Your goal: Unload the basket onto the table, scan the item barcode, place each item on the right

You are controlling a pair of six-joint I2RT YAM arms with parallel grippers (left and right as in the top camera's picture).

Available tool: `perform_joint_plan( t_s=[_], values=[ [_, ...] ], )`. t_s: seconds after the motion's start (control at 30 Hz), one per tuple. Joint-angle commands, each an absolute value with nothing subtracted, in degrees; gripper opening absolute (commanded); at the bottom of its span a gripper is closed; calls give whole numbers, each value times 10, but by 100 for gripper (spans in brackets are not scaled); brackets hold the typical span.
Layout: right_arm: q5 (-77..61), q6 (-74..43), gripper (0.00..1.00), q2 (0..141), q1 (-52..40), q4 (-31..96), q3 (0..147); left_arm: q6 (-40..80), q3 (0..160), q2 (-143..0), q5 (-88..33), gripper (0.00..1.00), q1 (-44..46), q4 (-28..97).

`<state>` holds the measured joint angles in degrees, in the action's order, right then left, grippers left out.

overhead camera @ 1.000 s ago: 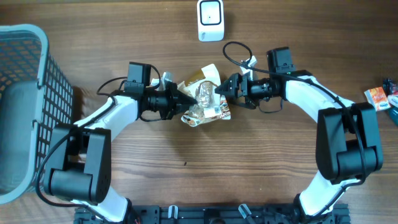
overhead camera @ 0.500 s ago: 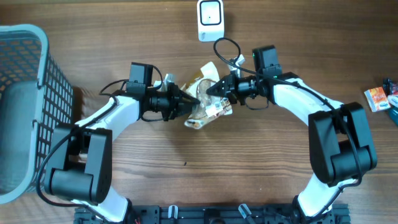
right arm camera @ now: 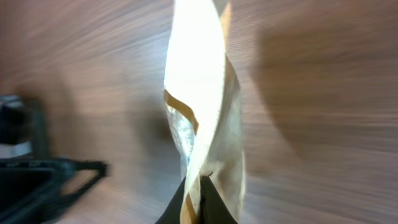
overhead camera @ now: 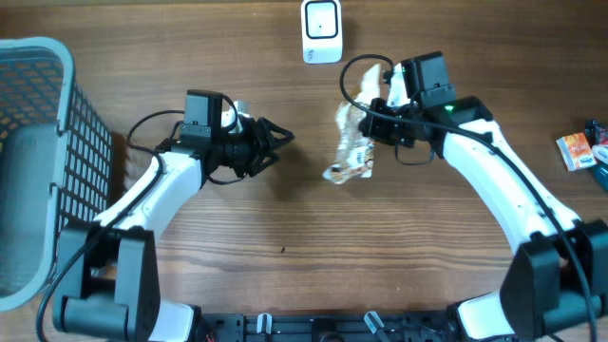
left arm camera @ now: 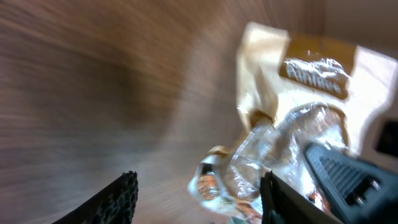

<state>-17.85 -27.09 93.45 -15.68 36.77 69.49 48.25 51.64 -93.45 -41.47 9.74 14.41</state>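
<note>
**Near the far edge of the table, the bag hangs from one arm**

Toward the far edge of the table, just on the robot's side of the white scanner, the snack bag dangles clear of the wood. The right gripper has its jaws pinched together on the bag's upper rim; the right wrist view shows the paper edge running straight down into the fingertips. The left gripper stands well apart from it, jaws spread and holding nothing.

The bag looks light and limp: thin tan paper with a crinkly clear window, sagging and twisting under its own weight. I judge that it will swing and curl easily, so a printed code could fold out of sight. The film is likely slippery and the contents crushable, so the flat sealed rim is the safest place to hold. A second pinch at the lower corner would pull the panel flat for the scanner.
</note>
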Motion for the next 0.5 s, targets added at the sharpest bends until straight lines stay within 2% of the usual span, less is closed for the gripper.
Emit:
perform_joint_plan(
  t_s=[0.0,0.07,0.17,0.37,0.47],
  values=[
    [80,-208,5,901,-179,395,706,467,518,-901,-298,66,95,164],
    [233,-208,5,907,-228,433,706,465,517,-900,-254,65,96,193],
    [301,-211,5,936,-284,448,706,452,517,-900,-210,64,99,218],
    [356,-209,5,1040,-391,432,706,452,517,-900,-134,66,99,280],
    [302,-210,8,1072,-427,428,706,452,517,-900,-131,68,99,285]
  ],
)
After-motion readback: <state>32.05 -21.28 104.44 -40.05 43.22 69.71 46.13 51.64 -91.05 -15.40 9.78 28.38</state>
